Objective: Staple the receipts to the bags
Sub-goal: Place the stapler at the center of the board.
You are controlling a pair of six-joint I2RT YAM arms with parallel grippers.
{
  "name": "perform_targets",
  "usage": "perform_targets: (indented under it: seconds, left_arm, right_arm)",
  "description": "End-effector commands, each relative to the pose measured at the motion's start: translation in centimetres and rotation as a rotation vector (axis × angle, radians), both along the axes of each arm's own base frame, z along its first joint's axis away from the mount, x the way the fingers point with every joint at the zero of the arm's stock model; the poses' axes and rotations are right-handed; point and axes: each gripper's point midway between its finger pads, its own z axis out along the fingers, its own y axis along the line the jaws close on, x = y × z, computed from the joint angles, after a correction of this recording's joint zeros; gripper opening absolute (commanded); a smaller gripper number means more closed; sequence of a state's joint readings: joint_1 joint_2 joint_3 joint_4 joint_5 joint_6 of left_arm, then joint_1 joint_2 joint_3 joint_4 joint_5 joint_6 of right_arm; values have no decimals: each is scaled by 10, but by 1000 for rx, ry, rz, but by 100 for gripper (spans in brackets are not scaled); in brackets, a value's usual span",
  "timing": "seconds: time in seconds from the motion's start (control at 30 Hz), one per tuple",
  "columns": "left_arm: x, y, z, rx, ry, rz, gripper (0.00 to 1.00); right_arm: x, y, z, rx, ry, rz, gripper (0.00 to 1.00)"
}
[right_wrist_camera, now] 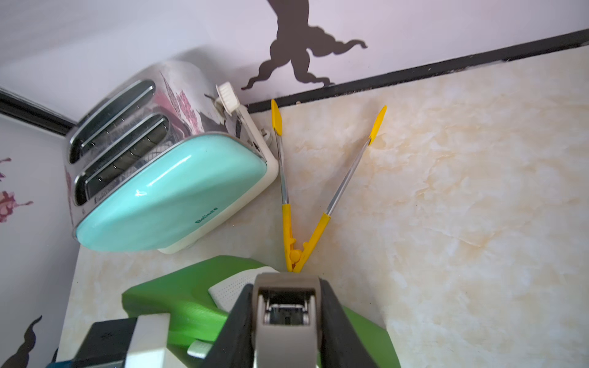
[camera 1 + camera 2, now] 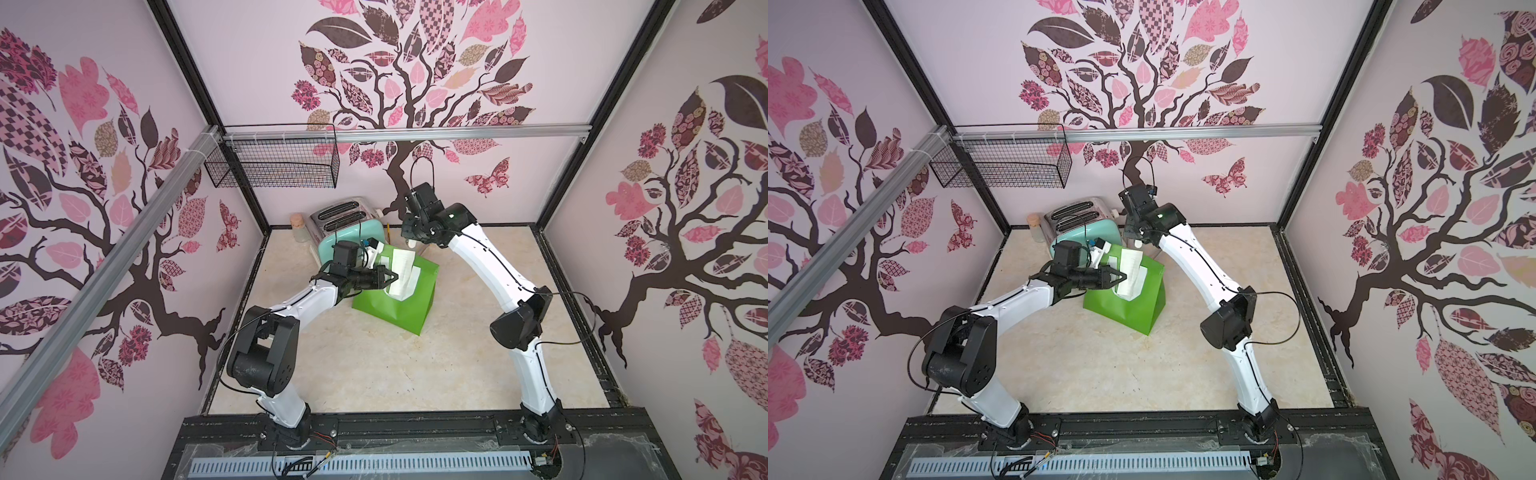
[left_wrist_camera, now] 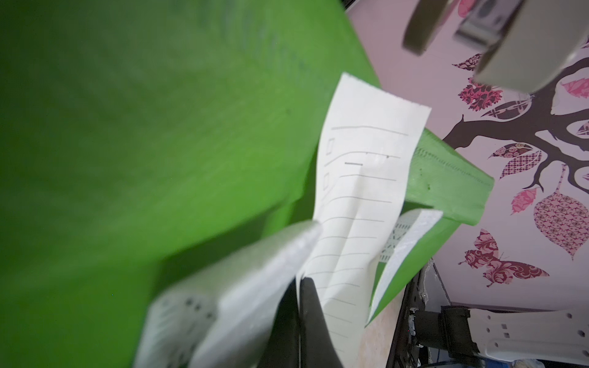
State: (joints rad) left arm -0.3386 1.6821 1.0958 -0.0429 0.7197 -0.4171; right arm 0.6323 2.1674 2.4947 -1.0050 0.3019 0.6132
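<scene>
Bag fills the left of the frame as a green blur — stapler and receipt run off their frames' bottom edges.

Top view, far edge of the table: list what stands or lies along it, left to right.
Left to right: corked glass jar → mint-and-chrome toaster → yellow tongs, only a sliver showing. The green bag sits nearer and overlaps the toaster's span, so it is left out.
</scene>
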Motion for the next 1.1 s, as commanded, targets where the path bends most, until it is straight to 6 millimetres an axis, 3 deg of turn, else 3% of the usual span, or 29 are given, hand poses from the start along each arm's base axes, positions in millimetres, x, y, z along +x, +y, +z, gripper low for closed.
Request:
perform_targets:
  seconds: [0.0,0.07,0.17,0.23,0.33,0.47,0.63,0.8,0.93,1.07]
  left_arm:
    - [2,0,6,17,-15,-1,3]
    - [0,1,8,25,-15,-6,25]
    - [-3,4,14,32,-28,2,44]
    - [-4,8,21,38,-40,19,52]
    - [-8,18,36,36,-60,54,57]
    - [-16,31,58,46,-103,108,68]
    - [-26,52,82,58,-144,227,85]
    - [-39,79,98,108,-169,349,92]
    - [-48,104,104,175,-180,458,96]
    - [-54,129,103,252,-178,572,98]
  right_arm:
    - [-10,-33,60,35,-122,-65,17]
    - [-15,-51,63,21,-123,-85,17]
    - [-25,-79,57,-4,-115,-106,17]
    - [-34,-96,43,-2,-93,-112,17]
    - [-55,-123,19,-18,-66,-127,18]
    - [-87,-145,-29,-25,19,-115,19]
    - [-133,-141,-115,-6,239,-12,19]
    - [-175,-131,-196,31,453,72,21]
    - [-191,-130,-233,21,550,106,24]
    - [-199,-129,-257,-14,633,143,26]
